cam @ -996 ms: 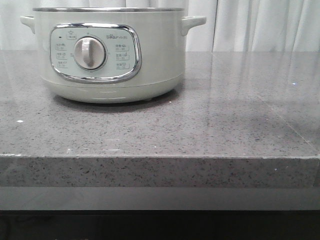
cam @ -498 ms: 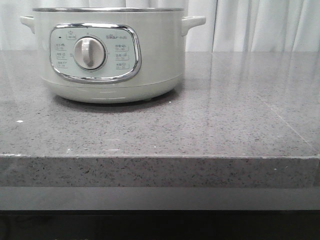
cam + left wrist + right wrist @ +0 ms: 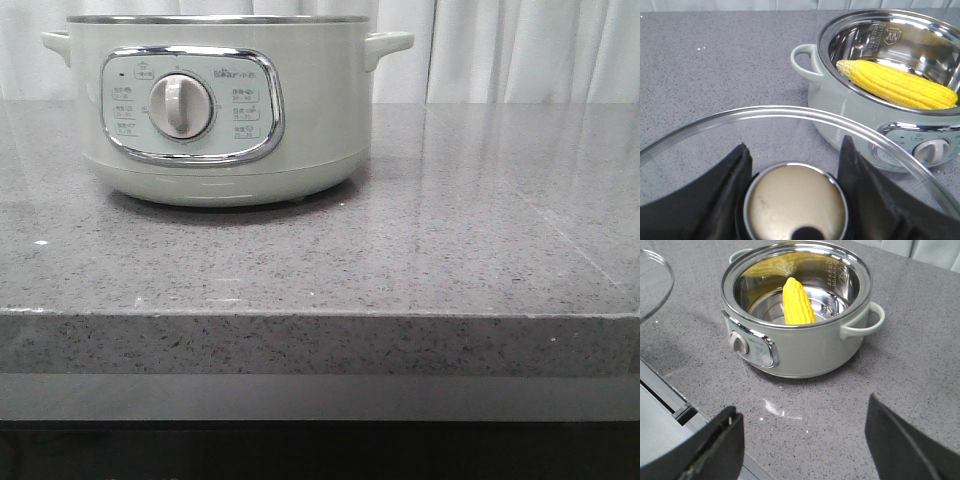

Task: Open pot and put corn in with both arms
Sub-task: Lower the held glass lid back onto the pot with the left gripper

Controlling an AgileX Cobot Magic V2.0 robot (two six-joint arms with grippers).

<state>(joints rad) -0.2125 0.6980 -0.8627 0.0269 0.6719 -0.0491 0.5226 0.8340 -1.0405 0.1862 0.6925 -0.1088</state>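
Note:
The pale green pot (image 3: 220, 110) stands at the back left of the grey counter, lid off, dial facing front. It also shows in the left wrist view (image 3: 850, 115) and the right wrist view (image 3: 805, 352). The yellow corn (image 3: 797, 302) leans inside the steel bowl, also in the left wrist view (image 3: 900, 85). My left gripper (image 3: 795, 160) is shut on the round metal knob (image 3: 796, 202) of the glass lid (image 3: 710, 125), held off to the pot's side. My right gripper (image 3: 800, 435) is open and empty above the counter in front of the pot. Neither gripper shows in the front view.
The grey speckled counter (image 3: 420, 240) stretches right of the pot, with its front edge (image 3: 320, 318) near the camera. White curtains (image 3: 520, 50) hang behind. An edge of the glass lid (image 3: 655, 285) shows in the right wrist view.

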